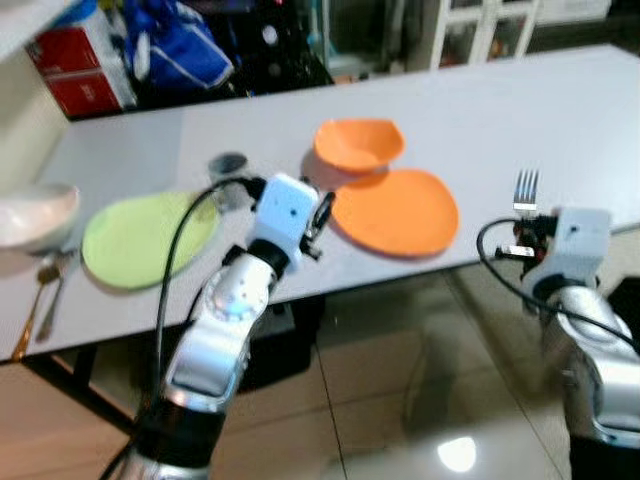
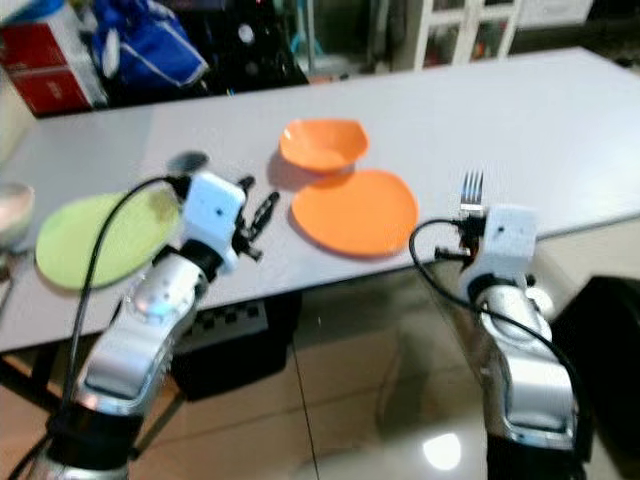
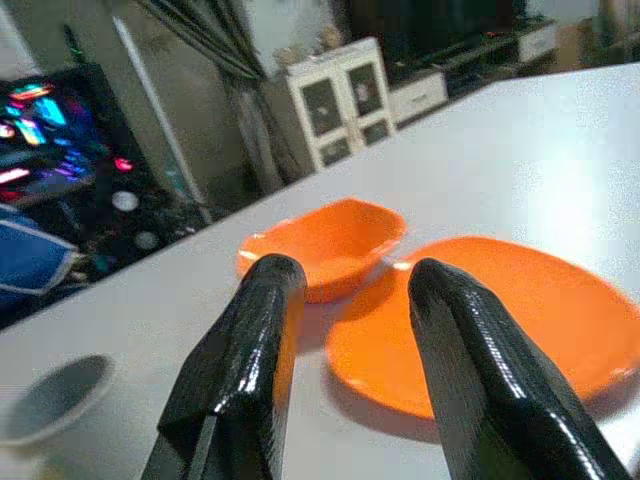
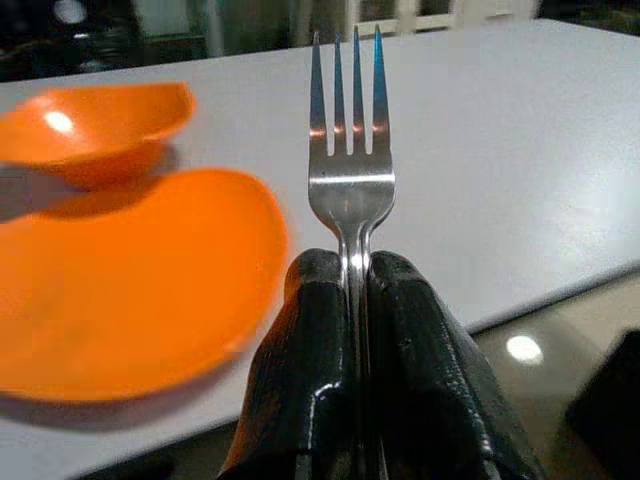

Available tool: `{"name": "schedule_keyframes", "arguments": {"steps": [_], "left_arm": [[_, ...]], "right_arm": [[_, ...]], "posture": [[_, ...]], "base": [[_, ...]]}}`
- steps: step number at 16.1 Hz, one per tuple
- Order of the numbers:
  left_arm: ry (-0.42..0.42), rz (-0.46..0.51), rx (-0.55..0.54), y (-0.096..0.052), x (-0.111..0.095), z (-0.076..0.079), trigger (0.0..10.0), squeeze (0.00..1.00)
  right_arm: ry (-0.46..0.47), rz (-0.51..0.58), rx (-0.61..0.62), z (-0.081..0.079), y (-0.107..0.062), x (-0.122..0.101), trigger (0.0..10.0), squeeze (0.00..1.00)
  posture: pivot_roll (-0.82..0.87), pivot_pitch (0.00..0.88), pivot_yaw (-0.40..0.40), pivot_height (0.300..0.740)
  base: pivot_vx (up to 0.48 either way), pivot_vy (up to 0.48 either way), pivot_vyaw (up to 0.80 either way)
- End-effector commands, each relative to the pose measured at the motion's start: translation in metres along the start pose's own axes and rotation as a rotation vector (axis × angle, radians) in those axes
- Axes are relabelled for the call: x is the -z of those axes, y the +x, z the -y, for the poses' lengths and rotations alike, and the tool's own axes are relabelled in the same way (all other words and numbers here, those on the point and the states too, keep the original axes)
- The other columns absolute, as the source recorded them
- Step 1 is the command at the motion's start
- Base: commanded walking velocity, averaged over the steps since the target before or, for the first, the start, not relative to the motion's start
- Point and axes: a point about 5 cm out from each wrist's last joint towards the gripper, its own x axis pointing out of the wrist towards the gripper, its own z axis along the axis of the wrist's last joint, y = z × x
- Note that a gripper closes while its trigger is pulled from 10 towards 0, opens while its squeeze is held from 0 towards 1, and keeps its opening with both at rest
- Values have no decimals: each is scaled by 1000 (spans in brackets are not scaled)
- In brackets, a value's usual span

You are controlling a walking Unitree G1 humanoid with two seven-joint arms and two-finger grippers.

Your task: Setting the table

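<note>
My right gripper (image 4: pixel 350 272) is shut on a silver fork (image 4: pixel 349 130), tines pointing away, at the table's near edge just right of the orange plate (image 1: pixel 395 212). An orange bowl (image 1: pixel 358 143) sits behind that plate, touching its far rim. My left gripper (image 3: pixel 345 285) is open with nothing between its fingers. It hovers over the table between the green plate (image 1: pixel 148 238) and the orange plate. At the far left a white bowl (image 1: pixel 35 215) stands with a spoon (image 1: pixel 45 290) lying in front of it.
A small grey cup (image 1: pixel 228 163) stands behind the green plate. The long white table (image 1: pixel 520 100) runs bare to the right. A red box (image 1: pixel 75 60) and a blue bag (image 1: pixel 175 45) are behind its far edge. Shiny tiled floor (image 1: pixel 400 400) lies below.
</note>
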Motion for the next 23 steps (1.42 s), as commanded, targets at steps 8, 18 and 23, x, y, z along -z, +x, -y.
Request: {"name": "schedule_keyframes", "arguments": {"steps": [8, 18, 23], "left_arm": [[-15, -2, -29, -1, 1, -3, 10000, 0], [-54, -37, -57, -16, 8, 5, 10000, 0], [2, -27, -141, -5, 11, -8, 10000, 0]], "right_arm": [[-25, 44, -48, -5, 0, -11, 10000, 0], [-39, 40, -116, -13, -24, -1, 10000, 0], [-124, 76, -142, -20, -14, -5, 10000, 0]], "posture": [[-83, 0, 41, 740], [-125, 0, 35, 740], [-133, 0, 60, 740]], "base": [[331, 0, 0], [394, 0, 0], [0, 0, 0]]}}
